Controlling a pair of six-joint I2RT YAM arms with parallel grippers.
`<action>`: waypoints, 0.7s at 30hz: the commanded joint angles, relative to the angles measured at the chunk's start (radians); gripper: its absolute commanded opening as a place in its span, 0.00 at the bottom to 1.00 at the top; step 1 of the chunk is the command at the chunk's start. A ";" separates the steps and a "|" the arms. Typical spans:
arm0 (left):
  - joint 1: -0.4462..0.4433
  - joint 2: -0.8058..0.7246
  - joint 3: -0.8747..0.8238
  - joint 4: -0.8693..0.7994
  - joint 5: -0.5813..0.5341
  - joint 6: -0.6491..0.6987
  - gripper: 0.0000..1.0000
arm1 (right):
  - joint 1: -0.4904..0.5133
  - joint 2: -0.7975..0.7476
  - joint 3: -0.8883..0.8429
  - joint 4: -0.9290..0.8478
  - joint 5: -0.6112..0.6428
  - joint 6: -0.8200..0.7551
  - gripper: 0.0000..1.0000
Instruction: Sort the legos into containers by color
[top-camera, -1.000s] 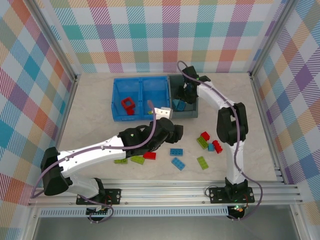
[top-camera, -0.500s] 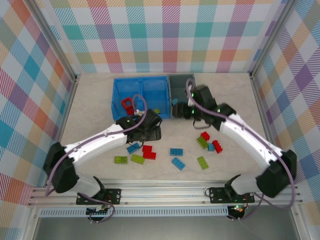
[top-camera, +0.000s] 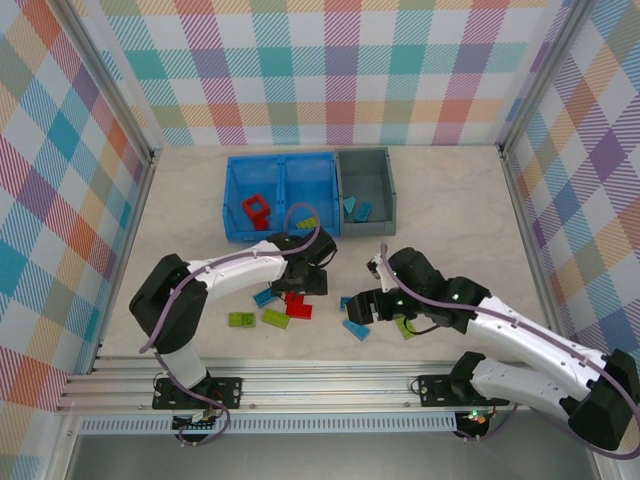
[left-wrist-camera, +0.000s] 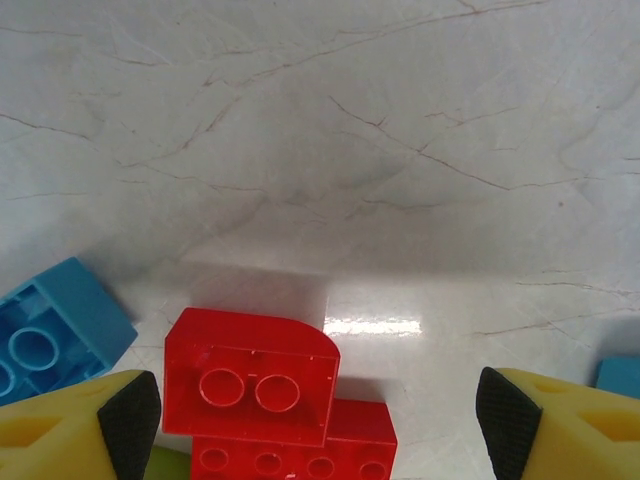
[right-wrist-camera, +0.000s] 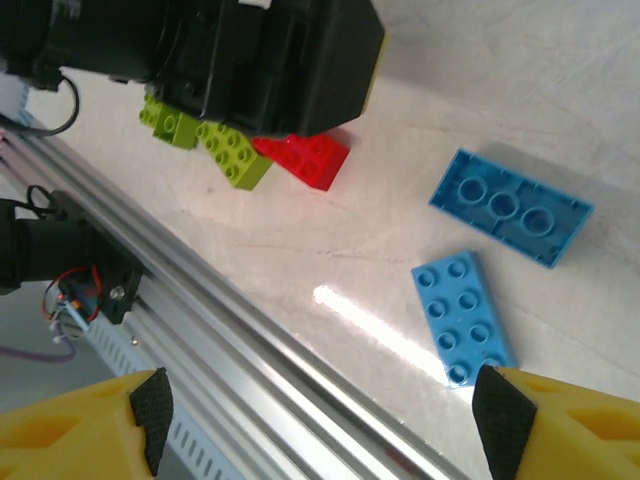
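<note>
Pale marbled surface (top-camera: 450, 230) inside a checked enclosure, seen from above. At the far side, a bright blue bin (top-camera: 232, 200) with two compartments, touching a smaller dark grey bin (top-camera: 391, 190) on its right. In the blue bin's left compartment, a red hollow square frame (top-camera: 256, 208). In its right compartment, a lime green brick (top-camera: 305, 222). In the grey bin, two blue bricks (top-camera: 355, 208).

Loose on the surface, nearer the arms: a tilted blue brick (top-camera: 265, 296), a red pair (top-camera: 297, 304) touching each other, and a lime green pair (top-camera: 275, 318) side by side.

Left jaws low over the red pair, spread wide, gripping nothing. From the left wrist: yellow fingers with black pads (left-wrist-camera: 130, 405) at the bottom corners. Between them on the surface, a red brick (left-wrist-camera: 250, 375) lying hollow side up, with two round tubes showing, against a second red brick (left-wrist-camera: 300, 450). To the left, a blue upturned brick (left-wrist-camera: 55, 325).

Right jaws well above the middle of the surface, likewise wide apart and empty. From the right wrist: a blue studded brick (right-wrist-camera: 463, 318) with two rows of studs facing up. Near it but apart, a blue hollow-side brick (right-wrist-camera: 510, 205) showing three round tubes.
</note>
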 joint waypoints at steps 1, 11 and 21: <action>0.015 0.033 -0.017 -0.012 0.010 0.014 0.85 | 0.006 -0.021 -0.019 0.054 -0.064 0.019 0.81; 0.017 0.011 -0.032 -0.017 -0.025 0.013 0.86 | 0.008 0.002 -0.025 0.073 -0.063 0.032 0.81; 0.016 0.043 -0.044 0.003 -0.018 0.021 0.80 | 0.009 0.008 -0.028 0.073 -0.050 0.049 0.78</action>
